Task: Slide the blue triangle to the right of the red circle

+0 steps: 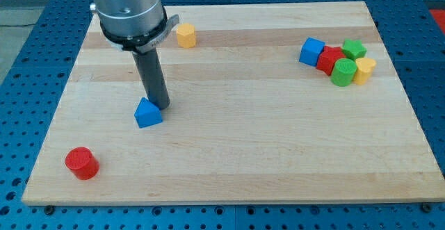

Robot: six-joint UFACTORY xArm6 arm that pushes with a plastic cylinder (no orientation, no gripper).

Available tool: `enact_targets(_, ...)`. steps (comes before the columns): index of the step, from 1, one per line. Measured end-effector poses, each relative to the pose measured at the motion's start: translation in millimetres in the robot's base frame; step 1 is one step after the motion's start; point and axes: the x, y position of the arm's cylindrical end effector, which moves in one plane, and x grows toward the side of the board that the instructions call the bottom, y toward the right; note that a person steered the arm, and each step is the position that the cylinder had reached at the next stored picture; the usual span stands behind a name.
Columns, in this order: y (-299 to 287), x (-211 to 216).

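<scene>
Camera view, looking down at a slant on a pale wooden board (229, 160): my tip (160, 107) sits just at the view's upper right of the blue triangle (147, 113), so close that the two appear to touch, though I cannot be sure of contact. I carry no jaws to spread or press together; the arm ends in a straight dark rod (152, 77) hanging from a grey cylinder (127, 7) near the board's top left corner.

The blue triangle lies in the board's left half, roughly midway between the top and bottom edges. The red circle (82, 163) rests near the bottom left corner, well apart from the triangle, towards the view's lower left of it.

A yellow block (185, 35), seemingly hexagonal, stands alone near the top edge, to the view's right of the rod.

Close to the top right corner sits a tight cluster: a blue cube (312, 51), a red block (329, 59), a green block (354, 48), a green cylinder (343, 72) and another yellow block (364, 69), all touching or nearly touching one another.
</scene>
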Motion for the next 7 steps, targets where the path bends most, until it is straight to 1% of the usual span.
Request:
enact_targets(2,-29.3,14.4)
enact_targets(5,-33.0,66.4)
enact_targets(7,-43.0,86.2)
